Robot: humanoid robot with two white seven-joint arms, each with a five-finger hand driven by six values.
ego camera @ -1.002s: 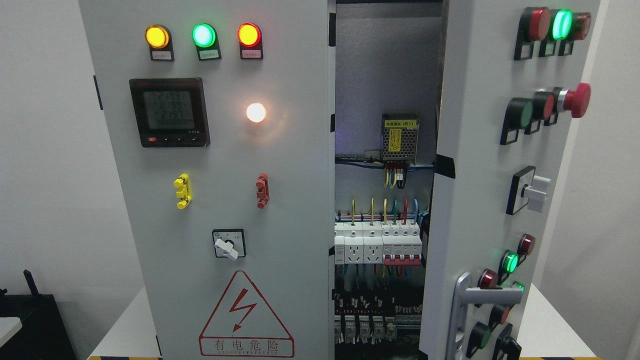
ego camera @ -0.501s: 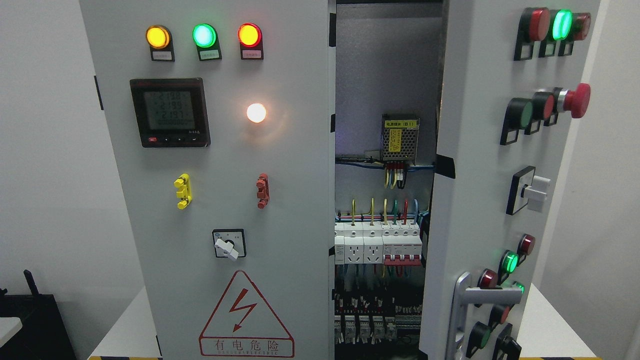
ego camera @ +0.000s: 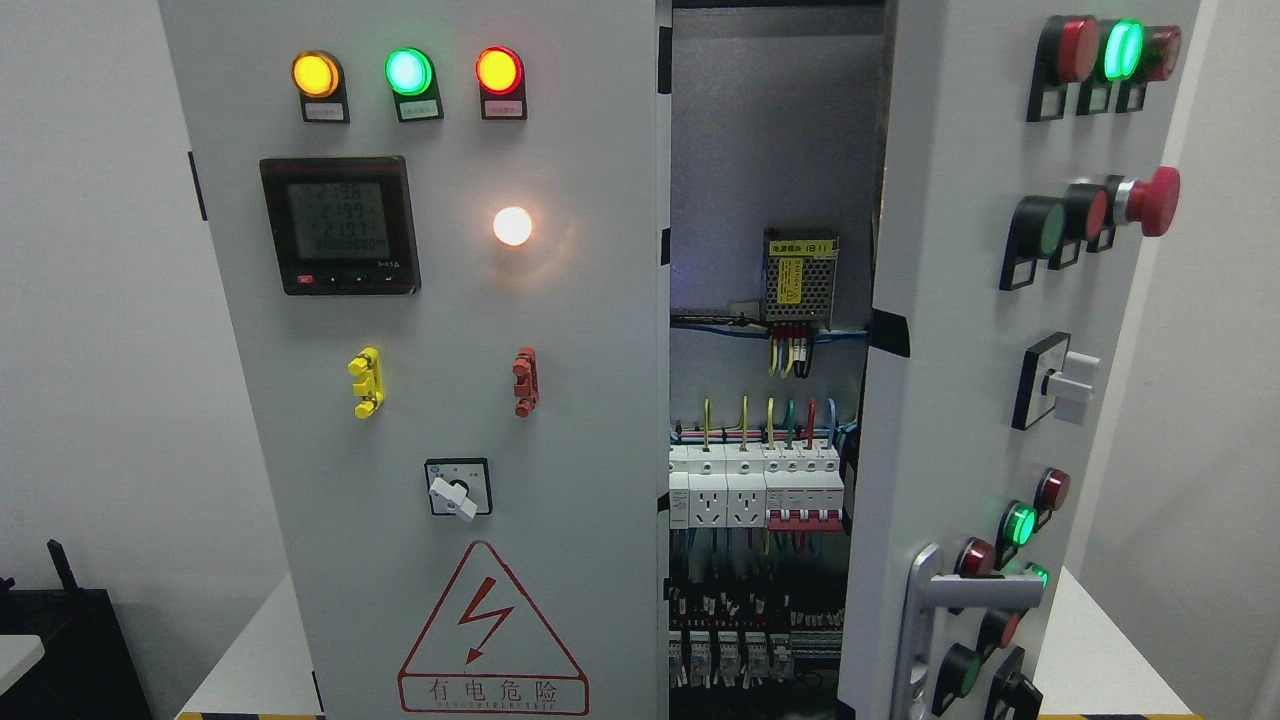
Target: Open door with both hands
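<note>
A grey electrical cabinet fills the head view. Its right door (ego camera: 960,400) stands swung partly open towards me, with a silver lever handle (ego camera: 975,592) near its lower edge and rows of red and green buttons. The left door (ego camera: 450,400) is closed; it carries four lit lamps, a digital meter (ego camera: 339,224), a rotary switch (ego camera: 457,487) and a red lightning warning triangle (ego camera: 491,630). Through the gap between the doors I see a power supply (ego camera: 800,278), coloured wires and breakers (ego camera: 755,485). Neither of my hands shows.
The cabinet stands on a white table (ego camera: 245,660). A red mushroom stop button (ego camera: 1155,200) and a white selector knob (ego camera: 1070,385) stick out from the open door. A black object (ego camera: 60,640) sits low at the left. Plain wall lies on both sides.
</note>
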